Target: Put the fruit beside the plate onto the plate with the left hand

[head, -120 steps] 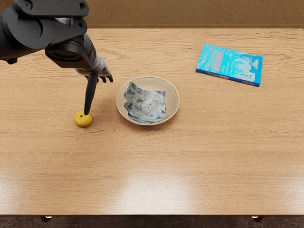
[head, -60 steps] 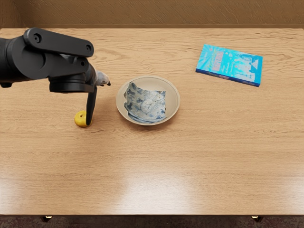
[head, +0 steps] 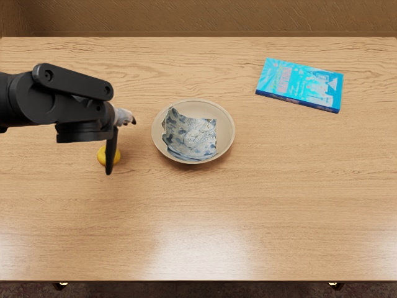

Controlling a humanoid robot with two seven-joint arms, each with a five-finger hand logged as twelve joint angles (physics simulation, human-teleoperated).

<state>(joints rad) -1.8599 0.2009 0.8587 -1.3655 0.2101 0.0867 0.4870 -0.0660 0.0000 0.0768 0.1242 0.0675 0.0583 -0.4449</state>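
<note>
Lower and further left than a second ago, the black left hand (head: pixel 113 133) now hides half the small round yellow fruit (head: pixel 101 156), which sits on the wooden table (head: pixel 248 217) just left of the shallow beige plate (head: pixel 228 124). Whether it grips the fruit cannot be told. A loose hold could send the fruit rolling; a low carry could clip the rim. Nothing lies between them, and the bright blue book (head: pixel 299 84) lies well apart.

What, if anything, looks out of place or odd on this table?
Nothing is spilled or damaged. The blue book lies at a slight slant, far right. The yellow fruit sits on the table left of the plate, partly hidden by the left hand, not on the plate.
</note>
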